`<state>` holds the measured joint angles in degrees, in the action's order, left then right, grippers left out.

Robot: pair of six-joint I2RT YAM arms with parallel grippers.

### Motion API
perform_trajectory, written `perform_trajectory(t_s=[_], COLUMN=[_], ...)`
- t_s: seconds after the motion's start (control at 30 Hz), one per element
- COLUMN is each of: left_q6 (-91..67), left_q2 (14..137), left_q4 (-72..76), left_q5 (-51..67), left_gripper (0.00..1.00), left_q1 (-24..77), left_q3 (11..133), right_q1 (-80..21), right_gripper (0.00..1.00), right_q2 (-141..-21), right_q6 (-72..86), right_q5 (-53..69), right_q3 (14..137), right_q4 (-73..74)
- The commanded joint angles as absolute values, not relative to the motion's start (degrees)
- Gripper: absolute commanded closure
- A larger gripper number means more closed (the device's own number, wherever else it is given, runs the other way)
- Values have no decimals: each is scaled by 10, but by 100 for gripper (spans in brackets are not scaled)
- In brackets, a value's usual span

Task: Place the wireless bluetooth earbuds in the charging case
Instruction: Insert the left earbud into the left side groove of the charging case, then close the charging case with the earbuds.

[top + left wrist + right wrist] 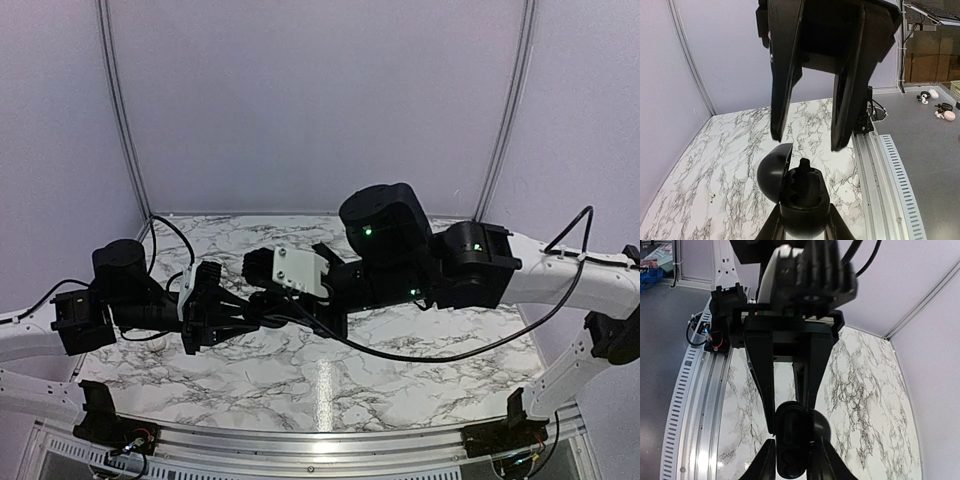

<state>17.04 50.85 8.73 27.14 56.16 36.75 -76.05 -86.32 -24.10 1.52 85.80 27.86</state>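
Fingers [771,226] of the left gripper [805,222] pinch the charging case [804,202] from both sides at 6 o'clock in the left wrist view, the jaws closed tight on it and holding it in the air above the marble table [730,150]. The case looks black: a smooth, glossy, rounded shell, small beside the grippers, with dark moulded sockets in its open top. Its lid [773,172], a shiny domed half, is swung open on a hinge toward 10 o'clock of the body. At the body's 12 o'clock edge a small black earbud [804,165] pokes up out of a socket; whether a second bud is seated I cannot tell, since everything inside is black on black. The right gripper [808,141] reaches in from 12 o'clock, its two long fingers standing well apart, tips just above the case and lid, gripping nothing. In the top view both grippers meet slightly toward 9 o'clock of the table's centre
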Motion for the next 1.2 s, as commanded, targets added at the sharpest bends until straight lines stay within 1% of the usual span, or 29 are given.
perform_trajectory(t_s=[0.0,0.17,0.27,0.3,0.33,0.6,0.73,0.87,0.97,1.17], left_q6=[168,168,165,164,164,161,158,150,141,126], left_q2=[512,512,511,510,510,509,507,503,504,514], left_q4=[108,108,109,109,109,111,112,116,118,118], left_q5=[283,285,286,286,286,286,283,276,267,260], left_gripper=[100,100,100,100,100,100,100,100,100,100], left_q1=[561,560,559,559,559,559,559,558,557,551], left_q3=[381,383,386,386,387,390,391,390,391,397], right_q1=[-765,-753,-721,-715,-713,-707,-707,-707,-711,-729], right_gripper=[65,40,23,19,18,18,22,29,38,49], right_q2=[-821,-793,-792,-791,-790,-820,-836,-843,-841,-830], right_q6=[-238,-212,-190,-187,-186,-188,-192,-197,-203,-213], right_q5=[30,29,74,85,90,109,132,166,187,186], right_q3=[845,811,801,797,791,779,784,789,791,789], right_q4=[234,200,207,207,208,219,224,233,240,241])
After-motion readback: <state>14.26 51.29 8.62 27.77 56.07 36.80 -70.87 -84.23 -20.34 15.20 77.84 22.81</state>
